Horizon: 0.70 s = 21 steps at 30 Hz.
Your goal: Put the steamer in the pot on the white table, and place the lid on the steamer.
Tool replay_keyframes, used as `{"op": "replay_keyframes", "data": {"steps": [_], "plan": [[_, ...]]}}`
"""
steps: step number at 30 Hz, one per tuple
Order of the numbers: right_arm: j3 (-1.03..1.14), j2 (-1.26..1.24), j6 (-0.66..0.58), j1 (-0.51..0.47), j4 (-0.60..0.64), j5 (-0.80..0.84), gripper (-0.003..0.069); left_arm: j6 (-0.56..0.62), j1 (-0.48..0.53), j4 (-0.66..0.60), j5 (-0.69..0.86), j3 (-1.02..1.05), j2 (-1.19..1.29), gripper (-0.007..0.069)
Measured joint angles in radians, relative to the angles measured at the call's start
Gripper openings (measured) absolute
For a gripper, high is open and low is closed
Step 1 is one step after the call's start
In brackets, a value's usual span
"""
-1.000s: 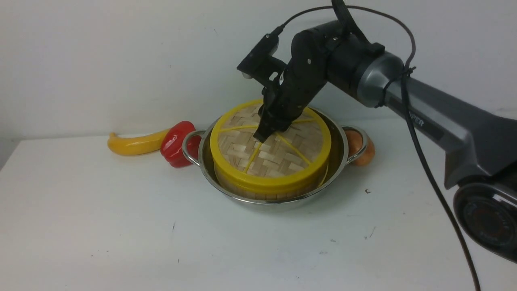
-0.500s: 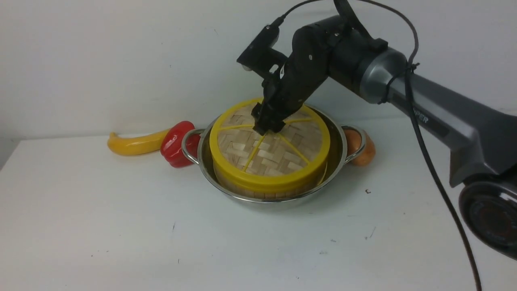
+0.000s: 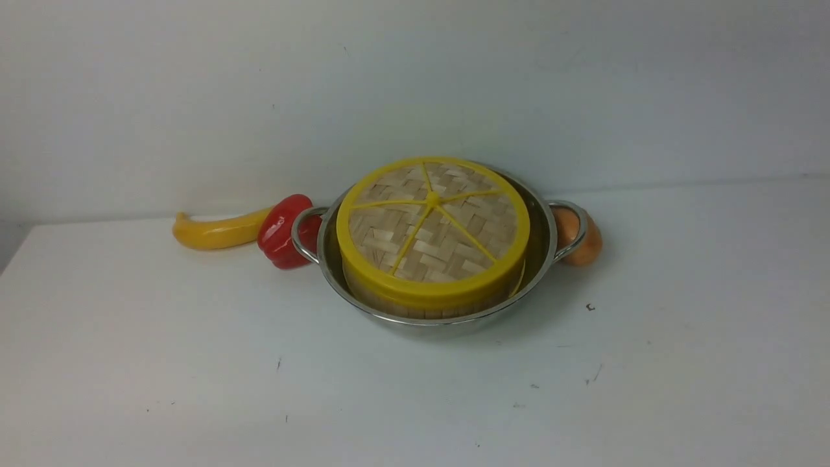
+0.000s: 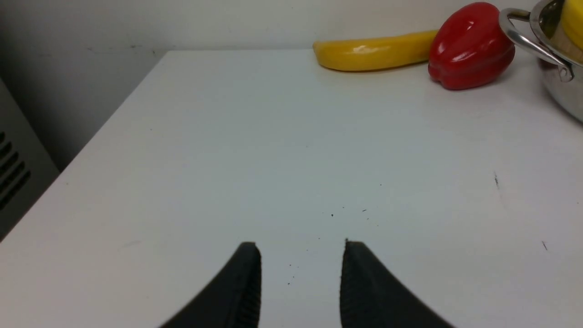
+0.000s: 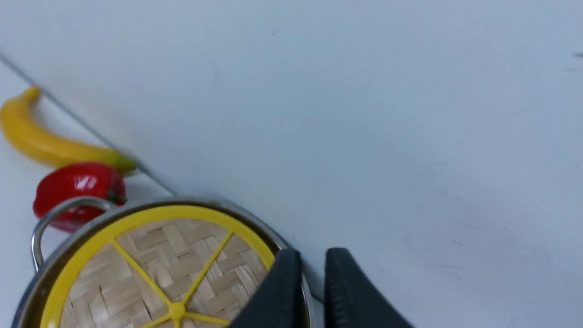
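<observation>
The woven lid (image 3: 432,224) with yellow spokes lies flat on the steamer (image 3: 421,311). Only the steamer's bamboo side shows under the lid's yellow rim. The steamer stands inside the steel pot (image 3: 542,250) at the back middle of the white table (image 3: 194,363). Neither arm shows in the front view. My left gripper (image 4: 300,246) is open and empty, low over bare table, left of the pot (image 4: 560,86). My right gripper (image 5: 312,259) is narrowly open and empty, above the pot's rim (image 5: 45,223) beside the lid (image 5: 150,269).
A yellow banana (image 3: 214,232) lies against a red pepper (image 3: 282,230) by the pot's left handle. An orange fruit (image 3: 583,243) sits behind the right handle. A white wall stands close behind the pot. The table's left edge (image 4: 91,141) drops off.
My right gripper let go of the lid's centre knob, rose, and the right arm left the front view. The lid stays on the steamer.
</observation>
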Motion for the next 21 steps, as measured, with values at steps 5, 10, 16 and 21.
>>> {"op": "replay_keyframes", "data": {"steps": [5,10,16,21], "plan": [[0.000,-0.079,0.148,0.000,-0.003,0.005,-0.0005,0.000,0.000,0.000,0.000,0.000,0.000,0.0241],[0.000,-0.110,0.245,0.000,0.017,-0.001,-0.0002,0.000,0.000,0.000,0.000,0.000,0.000,0.0241],[0.020,-0.114,0.233,0.000,-0.051,0.051,0.0005,0.000,0.000,0.000,0.000,0.000,0.000,0.0241],[0.231,-0.217,0.268,0.000,-0.149,0.060,0.0013,0.000,0.000,0.000,0.001,0.000,0.000,0.0241]]}}
